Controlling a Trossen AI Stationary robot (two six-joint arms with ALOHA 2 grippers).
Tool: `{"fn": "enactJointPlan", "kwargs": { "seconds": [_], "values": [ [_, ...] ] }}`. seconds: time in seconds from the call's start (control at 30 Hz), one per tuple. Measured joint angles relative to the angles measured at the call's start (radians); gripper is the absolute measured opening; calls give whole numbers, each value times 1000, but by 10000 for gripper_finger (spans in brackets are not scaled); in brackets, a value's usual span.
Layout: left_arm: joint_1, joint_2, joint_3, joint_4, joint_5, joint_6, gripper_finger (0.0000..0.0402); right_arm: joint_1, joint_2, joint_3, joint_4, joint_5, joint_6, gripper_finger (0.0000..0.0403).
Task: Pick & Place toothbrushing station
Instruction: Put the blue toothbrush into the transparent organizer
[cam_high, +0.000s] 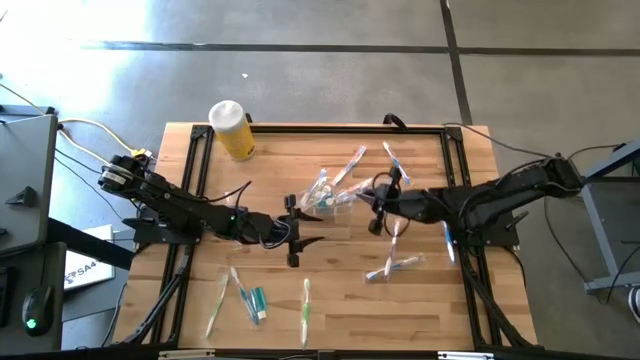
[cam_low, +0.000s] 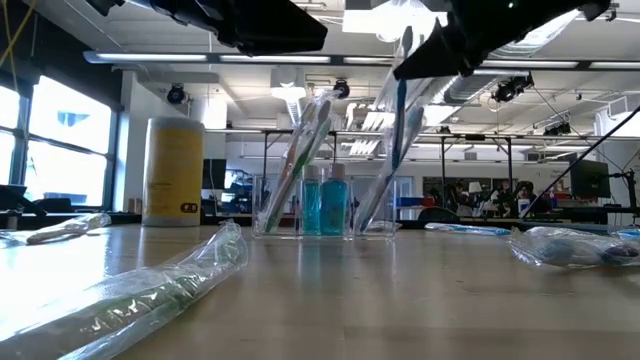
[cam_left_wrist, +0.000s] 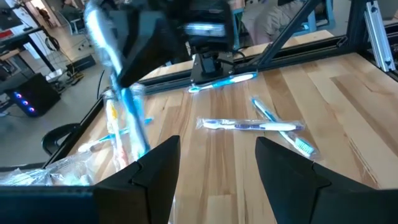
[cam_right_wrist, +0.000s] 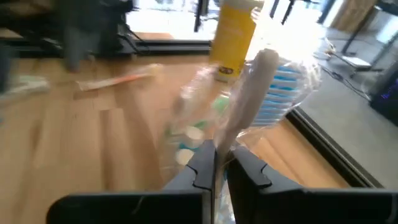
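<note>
Hidden: clear container (cam_low: 325, 205) barely visible in high view, centre.
Right gripper (cam_right_wrist: 219, 167): pinching wrapped toothbrush (cam_right_wrist: 252, 93), just beside container.
Left gripper (cam_left_wrist: 214, 165): spread apart, empty, nearby.

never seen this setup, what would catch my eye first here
Probably the right gripper at mid-table, shut on a wrapped toothbrush above the clear container, which already holds brushes and teal tubes. Next, the open left gripper facing it, then the yellow bottle at the table's far edge.
</note>
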Motion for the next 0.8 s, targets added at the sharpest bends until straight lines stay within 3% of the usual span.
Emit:
{"fn": "enactJointPlan", "kwargs": {
  "seconds": [0.13, 0.47, 0.8],
  "values": [
    [0, 0, 0, -12, 0, -1, 205, -81, 11, 0, 3, -101, -1, 12],
    [0, 0, 0, -16, -7, -1, 205, -174, 77, 0, 31, -216, 7, 12],
    [0, -1, 0, -53, -61, -1, 205, -191, 174, 0, 39, -217, 161, 13]
  ]
}}
